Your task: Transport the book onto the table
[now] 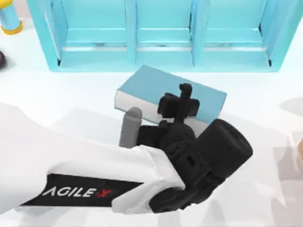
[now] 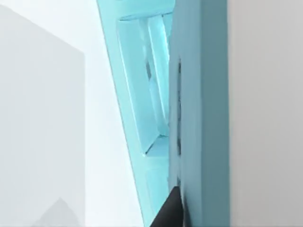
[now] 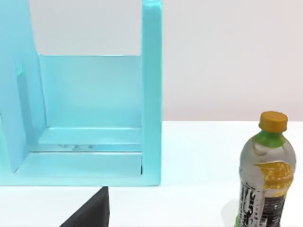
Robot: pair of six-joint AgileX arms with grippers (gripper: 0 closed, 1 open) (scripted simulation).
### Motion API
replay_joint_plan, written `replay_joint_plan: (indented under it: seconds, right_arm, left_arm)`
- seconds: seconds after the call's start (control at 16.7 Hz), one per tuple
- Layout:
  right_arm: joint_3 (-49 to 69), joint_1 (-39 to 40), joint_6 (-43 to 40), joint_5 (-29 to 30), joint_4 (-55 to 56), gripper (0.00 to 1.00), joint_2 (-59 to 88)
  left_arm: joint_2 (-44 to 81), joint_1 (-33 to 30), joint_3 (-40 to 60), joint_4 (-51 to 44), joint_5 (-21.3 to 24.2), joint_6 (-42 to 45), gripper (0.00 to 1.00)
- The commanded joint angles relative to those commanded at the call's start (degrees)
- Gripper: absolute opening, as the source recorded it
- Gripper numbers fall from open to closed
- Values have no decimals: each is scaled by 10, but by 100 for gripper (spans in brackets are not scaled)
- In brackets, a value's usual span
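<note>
Book (image 1: 156, 87) is held in the left gripper above the table (image 1: 57, 94), just in front of the shelf unit (image 1: 161, 42), outside its middle compartment. Teal cover up, page edges facing away from the shelf. Long axis runs roughly along the shelf front, skewed a little, left end nearer the shelf.

Left gripper (image 1: 182, 101) is directly over the book's front half, reaching in from the side away from the shelf, arm sleeve trailing toward the top view's left. From above it seems to sit on or at the book, with its fingers clamped on it. The left wrist view has the teal cover edge-on against the shelf, with one dark fingertip (image 2: 170, 213) at its edge.

Judgement: the book is still in the left gripper's grasp, so the next move is to carry it farther from the shelf. Once it's down on the table, release, then lift straight up and back away from the shelf (pulling sideways would drag it).

Right gripper sits parked well off, facing the shelf's end compartment; only a dark finger corner (image 3: 92, 213) visible, state unknown.

Counts: one book, one shelf with three compartments, one bottle (image 3: 262, 172) beside the shelf's right end.
</note>
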Motion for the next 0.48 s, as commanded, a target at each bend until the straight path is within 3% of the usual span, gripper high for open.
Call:
replay_joint_plan:
  seconds: [0.24, 0.48]
  right_arm:
    - [0, 0, 0, 0, 0, 100, 0]
    - [0, 0, 0, 0, 0, 100, 0]
  left_arm:
    - [31, -42, 9, -22, -43, -131, 0]
    - [42, -58, 11, -33, -60, -180, 0]
